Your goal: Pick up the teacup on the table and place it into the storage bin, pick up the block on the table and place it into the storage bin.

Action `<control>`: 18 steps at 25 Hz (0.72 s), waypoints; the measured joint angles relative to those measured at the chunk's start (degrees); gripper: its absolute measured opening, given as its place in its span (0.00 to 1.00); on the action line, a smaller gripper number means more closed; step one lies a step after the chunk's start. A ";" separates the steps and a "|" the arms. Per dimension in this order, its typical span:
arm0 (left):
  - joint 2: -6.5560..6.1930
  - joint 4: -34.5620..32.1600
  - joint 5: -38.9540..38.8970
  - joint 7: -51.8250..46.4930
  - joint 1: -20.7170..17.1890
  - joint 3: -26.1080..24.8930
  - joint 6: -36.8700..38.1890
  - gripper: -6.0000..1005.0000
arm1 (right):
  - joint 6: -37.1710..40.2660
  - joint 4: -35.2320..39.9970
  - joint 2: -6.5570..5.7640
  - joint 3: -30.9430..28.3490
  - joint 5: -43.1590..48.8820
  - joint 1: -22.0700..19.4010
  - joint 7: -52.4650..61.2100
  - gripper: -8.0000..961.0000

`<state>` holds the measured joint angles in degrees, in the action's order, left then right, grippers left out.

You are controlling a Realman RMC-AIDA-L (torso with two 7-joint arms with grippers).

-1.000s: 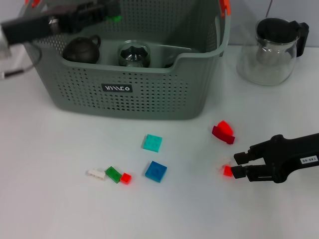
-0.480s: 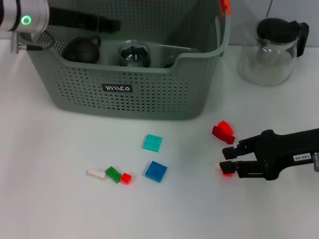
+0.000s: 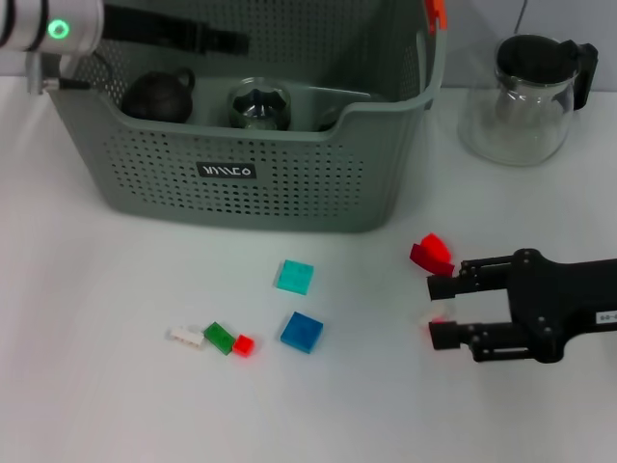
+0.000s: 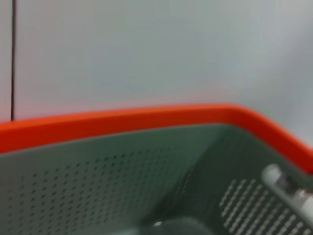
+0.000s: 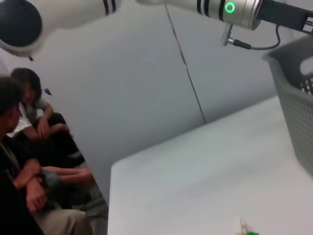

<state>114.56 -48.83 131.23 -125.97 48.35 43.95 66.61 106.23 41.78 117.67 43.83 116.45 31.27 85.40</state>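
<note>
The grey-green storage bin (image 3: 289,183) stands at the back of the table, and its inner wall (image 4: 98,186) fills the lower half of the left wrist view. Inside it sit a dark round pot (image 3: 159,95) and a glass cup (image 3: 258,104); I cannot tell which is the teacup. My left gripper (image 3: 227,41) hovers over the bin's back left. My right gripper (image 3: 441,312) is open well above the table at the right, its fingers framing a small red block (image 3: 439,322) in the head view. A larger red block (image 3: 431,254) lies just behind it.
Teal (image 3: 294,277), blue (image 3: 302,332), green (image 3: 219,338), small red (image 3: 243,344) and white (image 3: 187,336) blocks lie in front of the bin. A glass teapot (image 3: 525,92) stands at the back right. People sit beyond the table's left end.
My right gripper has risen and opened slightly. The left arm has reached farther over the bin, and the green piece at its tip no longer shows.
</note>
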 joint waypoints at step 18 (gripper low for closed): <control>9.32 5.99 -25.44 54.29 -31.30 -20.64 34.09 0.70 | -0.87 -4.60 0.99 -15.94 -2.88 -6.75 -12.64 0.84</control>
<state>123.88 -42.84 105.79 -71.68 17.05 23.32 100.70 105.36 37.18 118.67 27.89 113.57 24.53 72.76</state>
